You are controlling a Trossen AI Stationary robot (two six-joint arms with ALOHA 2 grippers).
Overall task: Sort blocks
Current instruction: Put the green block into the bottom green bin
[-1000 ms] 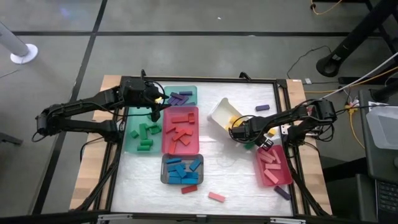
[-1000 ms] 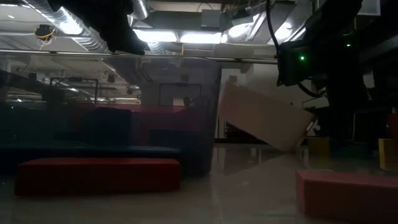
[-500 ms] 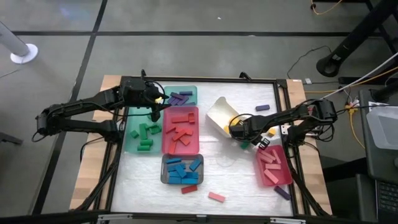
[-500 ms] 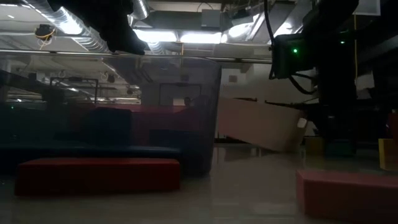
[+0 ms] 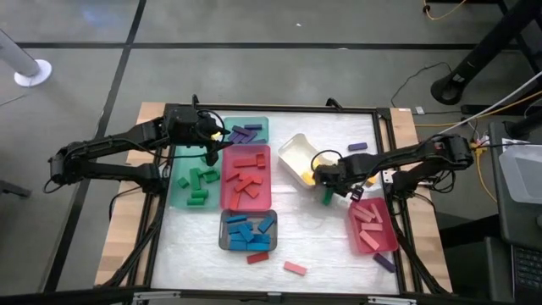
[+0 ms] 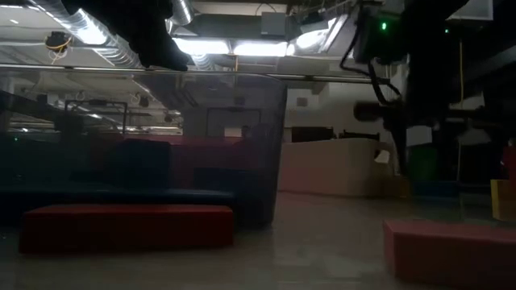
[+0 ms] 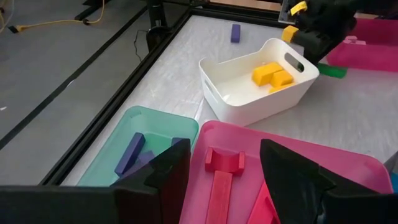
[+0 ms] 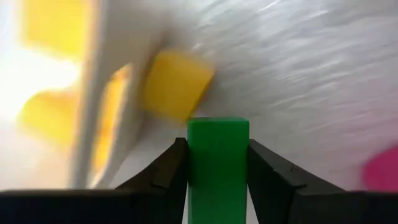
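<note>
My right gripper (image 5: 326,185) is shut on a green block (image 8: 217,162) beside the white tray (image 5: 296,158), which sits flat and holds yellow blocks (image 7: 273,76). One yellow block (image 8: 177,84) shows against the tray's wall near my right fingers. My left gripper (image 7: 225,149) hangs open and holding nothing over the far end of the red tray (image 5: 246,178), next to the teal tray (image 5: 246,130) with purple blocks. My right gripper pinches the green block's two long sides (image 8: 217,143) between its two fingers. The fingers point down and run along the block, whose free end (image 7: 331,71) sticks out past the fingertips. In the low view the block looks clear of the table.
The green tray (image 5: 193,182) holds green blocks, the grey tray (image 5: 248,230) blue ones and the pink tray (image 5: 373,227) pink ones. Loose blocks lie on the white mat: purple (image 5: 357,146), red (image 5: 257,257), pink (image 5: 295,268) and purple (image 5: 384,262).
My right gripper has risen beside the white tray and rolled at the wrist. The white tray stood tilted up on one edge a second ago. It has come down in steps and now rests flat.
</note>
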